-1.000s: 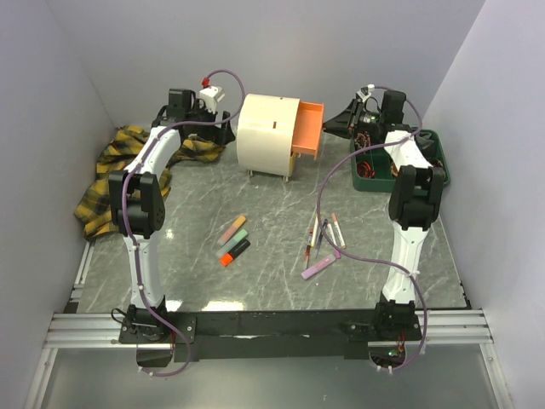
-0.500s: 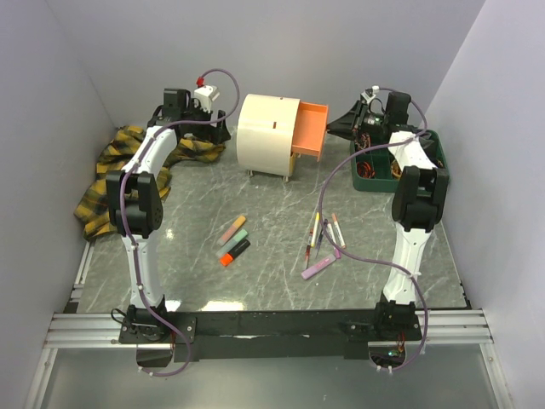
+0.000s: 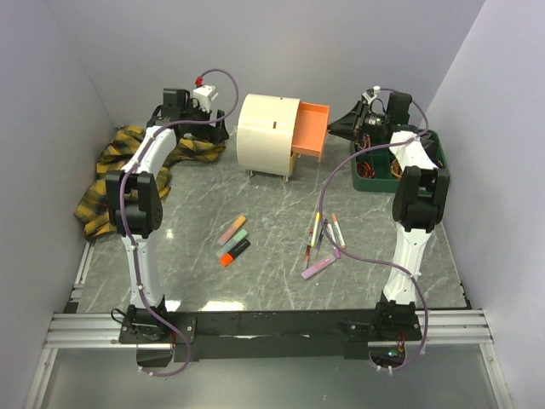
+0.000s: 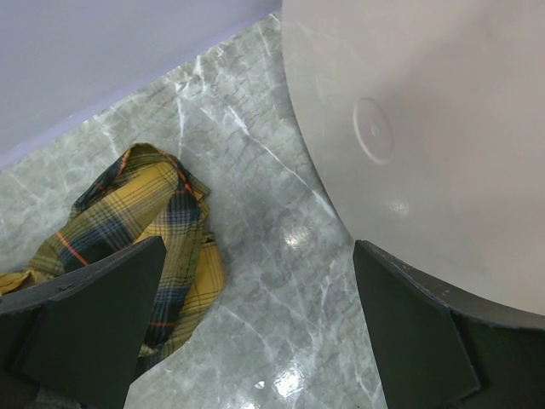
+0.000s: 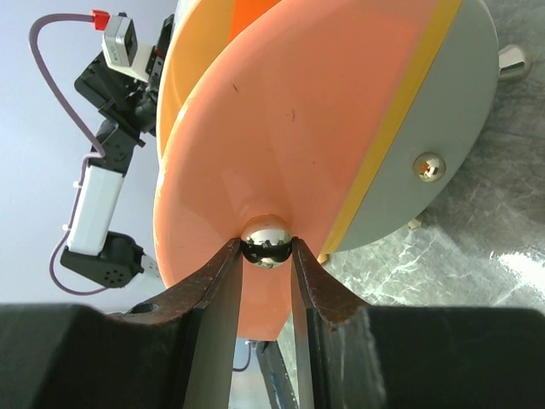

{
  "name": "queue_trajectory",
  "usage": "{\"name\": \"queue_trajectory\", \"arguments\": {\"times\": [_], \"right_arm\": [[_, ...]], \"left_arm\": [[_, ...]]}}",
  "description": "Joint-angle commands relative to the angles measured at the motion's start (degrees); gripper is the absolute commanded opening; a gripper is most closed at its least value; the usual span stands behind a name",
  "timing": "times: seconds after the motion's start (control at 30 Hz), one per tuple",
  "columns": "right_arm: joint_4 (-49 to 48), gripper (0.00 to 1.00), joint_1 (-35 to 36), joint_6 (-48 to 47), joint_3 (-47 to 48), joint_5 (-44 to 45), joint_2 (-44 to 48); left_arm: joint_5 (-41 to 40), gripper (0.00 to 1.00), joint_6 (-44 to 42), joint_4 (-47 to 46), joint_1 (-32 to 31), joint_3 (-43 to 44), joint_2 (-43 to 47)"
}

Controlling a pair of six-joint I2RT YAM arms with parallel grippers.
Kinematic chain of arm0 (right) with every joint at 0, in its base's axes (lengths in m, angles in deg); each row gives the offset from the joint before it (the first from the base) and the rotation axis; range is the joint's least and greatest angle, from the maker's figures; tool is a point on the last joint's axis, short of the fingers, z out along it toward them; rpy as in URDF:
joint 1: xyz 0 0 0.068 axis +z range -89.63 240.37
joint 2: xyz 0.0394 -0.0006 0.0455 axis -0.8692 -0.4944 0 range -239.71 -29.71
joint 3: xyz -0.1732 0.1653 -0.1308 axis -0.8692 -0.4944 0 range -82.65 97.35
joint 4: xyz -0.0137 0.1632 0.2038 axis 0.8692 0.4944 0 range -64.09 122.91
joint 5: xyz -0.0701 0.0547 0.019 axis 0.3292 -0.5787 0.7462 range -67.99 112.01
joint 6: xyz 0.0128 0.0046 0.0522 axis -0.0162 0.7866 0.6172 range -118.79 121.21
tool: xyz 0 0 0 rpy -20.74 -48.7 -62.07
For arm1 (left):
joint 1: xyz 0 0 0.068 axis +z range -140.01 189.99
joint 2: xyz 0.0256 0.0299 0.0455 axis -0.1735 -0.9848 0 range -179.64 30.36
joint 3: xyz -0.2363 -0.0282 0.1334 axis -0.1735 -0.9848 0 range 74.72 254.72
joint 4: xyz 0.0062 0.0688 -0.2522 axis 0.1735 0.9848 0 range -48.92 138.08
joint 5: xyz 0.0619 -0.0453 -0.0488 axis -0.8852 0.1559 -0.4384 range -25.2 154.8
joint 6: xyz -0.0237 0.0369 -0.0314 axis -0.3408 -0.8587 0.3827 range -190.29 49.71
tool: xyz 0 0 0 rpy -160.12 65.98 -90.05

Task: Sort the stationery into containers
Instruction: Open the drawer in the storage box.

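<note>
The cream cylindrical cabinet (image 3: 266, 135) stands at the back, its orange drawer (image 3: 311, 129) pulled out to the right. My right gripper (image 3: 336, 128) is shut on the drawer's silver knob (image 5: 266, 241), one finger on each side. My left gripper (image 3: 218, 129) hangs open just left of the cabinet's cream wall (image 4: 426, 128), over bare table. Orange (image 3: 232, 228), green (image 3: 237, 238) and black-and-red (image 3: 236, 252) highlighters lie mid-table. Thin pens (image 3: 324, 232) and a pink highlighter (image 3: 317, 268) lie to their right. The dark green tray (image 3: 373, 181) sits at the right, partly hidden by my right arm.
A yellow-black plaid cloth (image 3: 111, 175) is bunched at the back left, and its edge (image 4: 145, 230) lies by my left finger. Purple cables loop over both arms. Walls close in at the back and on both sides.
The right gripper has moved slightly right with the knob, and the orange drawer has slid a little further out. The left gripper has shifted slightly left.
</note>
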Motion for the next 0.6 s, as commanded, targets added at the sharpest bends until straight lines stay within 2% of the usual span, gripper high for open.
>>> {"name": "queue_trajectory", "arguments": {"times": [0.0, 0.07, 0.13, 0.17, 0.27, 0.43, 0.57], "right_arm": [[1.07, 0.17, -1.01, -1.30, 0.86, 1.79, 4.25], [0.98, 0.28, -0.92, -1.04, 0.69, 1.88, 4.25], [1.07, 0.44, -0.92, -1.04, 0.51, 1.88, 4.42], [1.15, 0.46, -1.09, -1.13, 0.51, 1.18, 4.95], [2.29, 0.50, -1.71, -2.27, -0.10, 0.82, 6.79], [4.40, 0.53, -4.08, -4.11, -4.14, 0.65, 10.48], [7.38, 0.54, -6.80, -7.10, -8.44, 0.56, 15.49]], "left_arm": [[-1.35, 0.99, -0.70, -0.79, 0.86, 1.18, 2.62], [-1.52, 0.99, -0.70, -0.71, 0.86, 1.00, 2.80], [-2.14, 0.99, -0.70, -0.27, 0.95, 0.92, 2.97], [-3.18, 1.00, -0.79, -0.18, 0.95, 0.48, 3.76], [-6.60, 0.99, -0.61, 0.43, 1.21, -1.62, 6.82], [-18.65, 0.99, 4.30, 1.66, 1.65, -10.13, 14.30], [-14.45, 0.99, 5.46, 10.33, 0.78, -18.93, 22.37]]}}
